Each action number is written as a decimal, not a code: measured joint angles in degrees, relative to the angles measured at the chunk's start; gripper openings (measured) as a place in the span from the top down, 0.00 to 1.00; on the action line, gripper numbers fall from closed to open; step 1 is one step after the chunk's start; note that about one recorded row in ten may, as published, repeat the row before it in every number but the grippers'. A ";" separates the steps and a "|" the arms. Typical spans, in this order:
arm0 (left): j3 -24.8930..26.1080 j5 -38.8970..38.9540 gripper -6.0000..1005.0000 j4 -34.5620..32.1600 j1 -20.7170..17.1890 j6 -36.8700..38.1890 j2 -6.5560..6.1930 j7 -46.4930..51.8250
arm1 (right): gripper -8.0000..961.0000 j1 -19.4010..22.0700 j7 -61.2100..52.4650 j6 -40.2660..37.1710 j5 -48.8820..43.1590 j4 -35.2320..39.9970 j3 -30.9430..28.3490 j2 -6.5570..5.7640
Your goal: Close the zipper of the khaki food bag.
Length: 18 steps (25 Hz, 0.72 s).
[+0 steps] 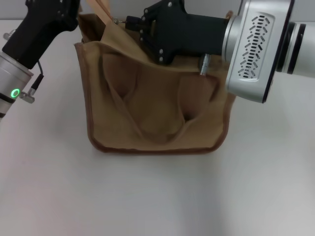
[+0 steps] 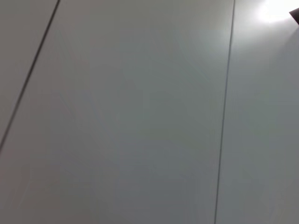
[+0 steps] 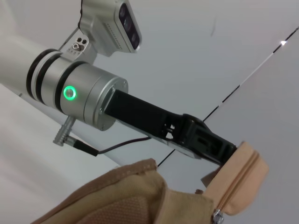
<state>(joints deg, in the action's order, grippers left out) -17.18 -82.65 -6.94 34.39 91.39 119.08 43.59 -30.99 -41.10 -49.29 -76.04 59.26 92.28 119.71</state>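
While the khaki food bag (image 1: 157, 118) stands on the white surface (image 1: 157, 196) straight ahead of me, both arms reach in over its top edge at the far side. My left gripper (image 3: 219, 151) comes in from the left and, in the right wrist view, its black fingers (image 3: 210, 144) are pinched on the end of the bag's tan top flap, holding that end lifted. The zipper (image 3: 238, 179) runs along that flap, with its small silver pull tab (image 3: 217, 216) sitting low near the edge of the picture. My right gripper (image 1: 135, 24) reaches across from the right above the bag's rim; its fingers are together. The bag's front face sags inward in soft folds. The left wrist view shows only a pale panelled wall (image 2: 140, 116).
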 joint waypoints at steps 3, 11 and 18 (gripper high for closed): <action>0.47 0.00 0.97 0.00 -0.39 -0.17 -0.05 0.00 | 0.99 0.47 -0.41 0.00 0.00 0.18 0.00 0.00; 0.95 0.15 0.97 0.14 -1.07 -0.56 -0.04 0.00 | 0.99 1.23 -0.80 0.36 0.00 0.56 -0.19 0.01; 0.70 0.02 0.97 0.20 -0.78 -0.33 0.00 0.00 | 0.99 1.38 -0.93 0.72 0.41 0.82 -0.11 0.08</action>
<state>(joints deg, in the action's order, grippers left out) -16.48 -82.63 -6.73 33.61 91.06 119.08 43.59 -29.61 -42.02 -48.57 -75.63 60.09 92.18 119.79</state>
